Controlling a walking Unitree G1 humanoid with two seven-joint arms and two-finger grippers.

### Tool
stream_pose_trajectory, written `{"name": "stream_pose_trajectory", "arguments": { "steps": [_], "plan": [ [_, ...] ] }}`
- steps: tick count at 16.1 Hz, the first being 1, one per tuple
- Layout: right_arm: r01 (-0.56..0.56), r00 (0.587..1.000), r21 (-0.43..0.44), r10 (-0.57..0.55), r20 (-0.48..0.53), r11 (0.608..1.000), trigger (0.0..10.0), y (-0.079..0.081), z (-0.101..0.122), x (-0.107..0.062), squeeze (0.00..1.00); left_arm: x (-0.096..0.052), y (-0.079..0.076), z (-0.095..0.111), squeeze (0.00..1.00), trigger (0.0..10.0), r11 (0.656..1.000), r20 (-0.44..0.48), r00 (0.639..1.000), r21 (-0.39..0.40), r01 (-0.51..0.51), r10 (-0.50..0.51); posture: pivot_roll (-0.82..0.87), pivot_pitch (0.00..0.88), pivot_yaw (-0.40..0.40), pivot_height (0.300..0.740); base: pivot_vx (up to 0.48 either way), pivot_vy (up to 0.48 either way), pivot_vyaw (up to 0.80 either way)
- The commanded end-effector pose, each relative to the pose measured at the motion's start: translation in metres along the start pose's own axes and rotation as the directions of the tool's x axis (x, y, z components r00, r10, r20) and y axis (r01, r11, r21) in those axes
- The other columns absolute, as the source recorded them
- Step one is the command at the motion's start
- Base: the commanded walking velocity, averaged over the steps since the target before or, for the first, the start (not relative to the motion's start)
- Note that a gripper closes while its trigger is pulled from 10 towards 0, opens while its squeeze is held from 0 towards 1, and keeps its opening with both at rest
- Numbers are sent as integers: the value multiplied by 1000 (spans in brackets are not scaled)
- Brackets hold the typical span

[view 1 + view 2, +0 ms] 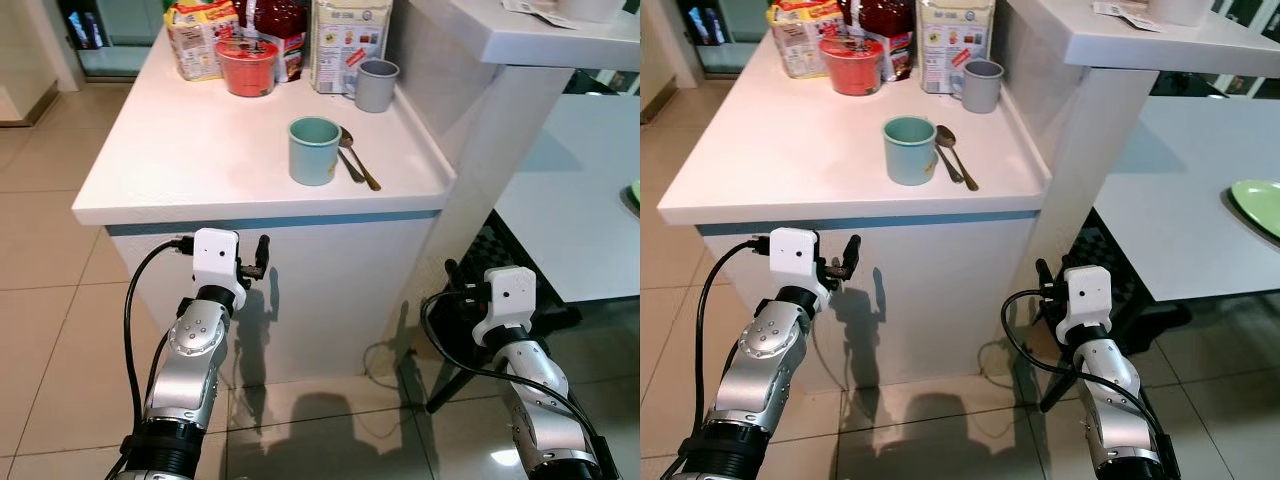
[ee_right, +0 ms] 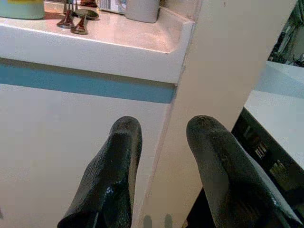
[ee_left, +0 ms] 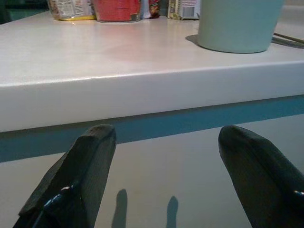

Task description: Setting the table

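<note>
Teal ceramic cup (image 1: 314, 150) is seen near the white surface (image 1: 190, 150)'s front edge, metal spoons (image 1: 356, 156) just beside it, handy for collecting. Left gripper (image 1: 262, 256) and right gripper (image 1: 1044, 281) are held below that edge, jaws apart, nothing gripped.

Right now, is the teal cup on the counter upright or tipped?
Upright. The teal cup stands on its base on the counter, its open mouth facing up, beside the spoon.

Both silver arms are held low and forward; the left claw (image 3: 166, 175) is spread wide, the right claw (image 2: 164, 164) parted.
</note>
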State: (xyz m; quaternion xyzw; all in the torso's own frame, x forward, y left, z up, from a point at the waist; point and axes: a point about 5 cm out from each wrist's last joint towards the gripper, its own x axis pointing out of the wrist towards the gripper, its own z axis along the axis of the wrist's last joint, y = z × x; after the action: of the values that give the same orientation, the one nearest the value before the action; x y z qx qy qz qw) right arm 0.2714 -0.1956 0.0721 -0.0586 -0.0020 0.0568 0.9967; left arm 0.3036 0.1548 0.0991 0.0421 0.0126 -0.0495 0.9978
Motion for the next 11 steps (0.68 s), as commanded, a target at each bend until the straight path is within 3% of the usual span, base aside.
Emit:
{"name": "stream_pose_trajectory", "arguments": {
  "steps": [1, 11],
  "plan": [
    [-6, 1000, -11, 6, -13, 1000, 10000, -2, -1, 0, 0, 0, -5, 0, 0, 10000, 1000, 3, 1000, 5, 19, -19, 14, 0, -52, 740, 0, 0, 0],
    [10, 1000, -12, -10, -3, 1000, 10000, -7, 1, 1, 0, 7, -10, 3, 0, 10000, 1000, 10, 1000, -1, 27, -27, -2, 0, -44, 740, 0, 0, 0]
  ]
}}
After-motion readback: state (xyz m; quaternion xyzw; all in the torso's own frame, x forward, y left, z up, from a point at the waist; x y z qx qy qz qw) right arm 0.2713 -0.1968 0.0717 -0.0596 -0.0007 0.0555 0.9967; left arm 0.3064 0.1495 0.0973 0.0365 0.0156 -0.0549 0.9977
